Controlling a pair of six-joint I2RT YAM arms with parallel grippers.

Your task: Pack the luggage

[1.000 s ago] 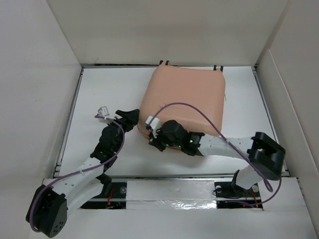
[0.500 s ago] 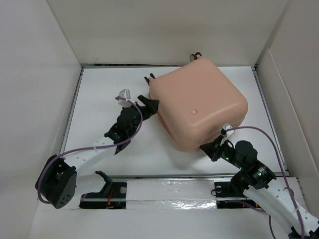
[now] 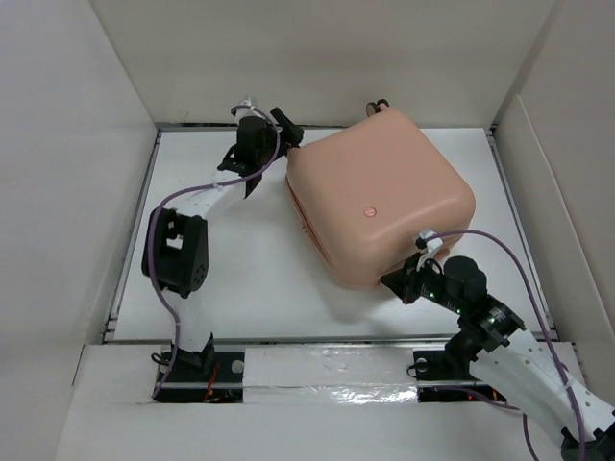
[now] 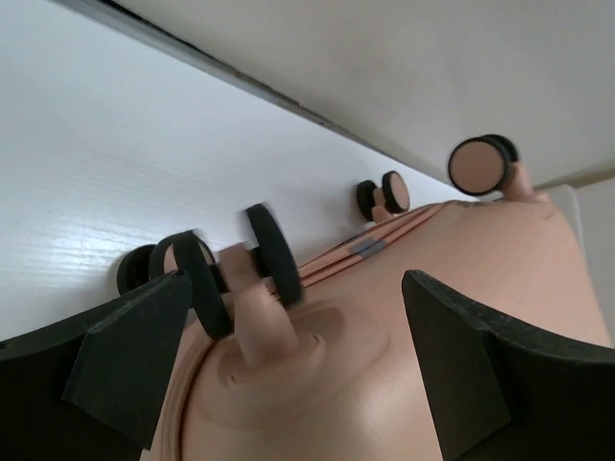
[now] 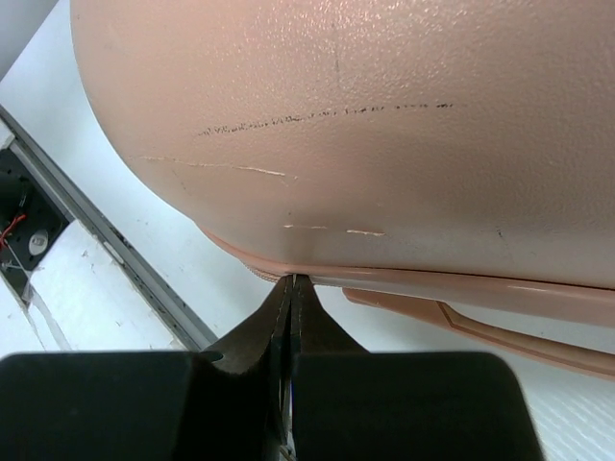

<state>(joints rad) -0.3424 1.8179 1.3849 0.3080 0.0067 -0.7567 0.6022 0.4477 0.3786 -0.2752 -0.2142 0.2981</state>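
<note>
The luggage (image 3: 384, 182) lies shut on the white table, a closed peach-pink shell with a round logo dot (image 3: 368, 212) facing up. My left gripper (image 3: 284, 126) is at its far-left corner, open. In the left wrist view the left gripper (image 4: 298, 384) has its two black fingers (image 4: 125, 365) either side of a caster wheel (image 4: 235, 264) on the luggage (image 4: 461, 288), with two more wheels (image 4: 480, 163) beyond. My right gripper (image 3: 396, 280) is shut at the near edge. In the right wrist view the right gripper (image 5: 291, 280) touches the seam of the luggage (image 5: 336, 96) with its tips, and nothing shows between them.
White walls box in the table on three sides; the back wall (image 4: 384, 58) stands just behind the wheels. A metal rail (image 3: 327, 340) runs along the near edge, seen also in the right wrist view as the rail (image 5: 96, 230). A pink strip (image 5: 500, 322) sticks out under the shell.
The luggage has turned counterclockwise and shifted right. My left arm swung from the luggage's left side to its far-left corner, jaws widening. My right gripper moved from the left front to the near edge.
</note>
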